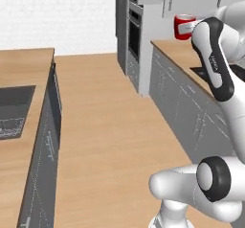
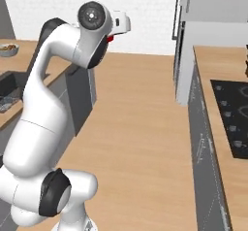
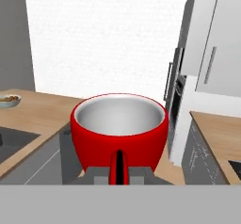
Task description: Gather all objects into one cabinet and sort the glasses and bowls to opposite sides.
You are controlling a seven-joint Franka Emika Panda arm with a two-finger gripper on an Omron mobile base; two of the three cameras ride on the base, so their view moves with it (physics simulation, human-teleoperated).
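Wooden flooring runs between a left table (image 1: 24, 59) with a sink (image 1: 12, 112) and a right table (image 1: 179, 52). High above, the red cup (image 3: 119, 130) is grasped by the jaws; it should be kept level while carried to the cabinet.

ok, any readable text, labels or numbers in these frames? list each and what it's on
None readable.
Robot arm link: small pale marks run along its dark band, too small and blurred to read.
Red cup held in the tool: plain, no print.
Cooktop, oven front, cabinet doors: no legible markings.
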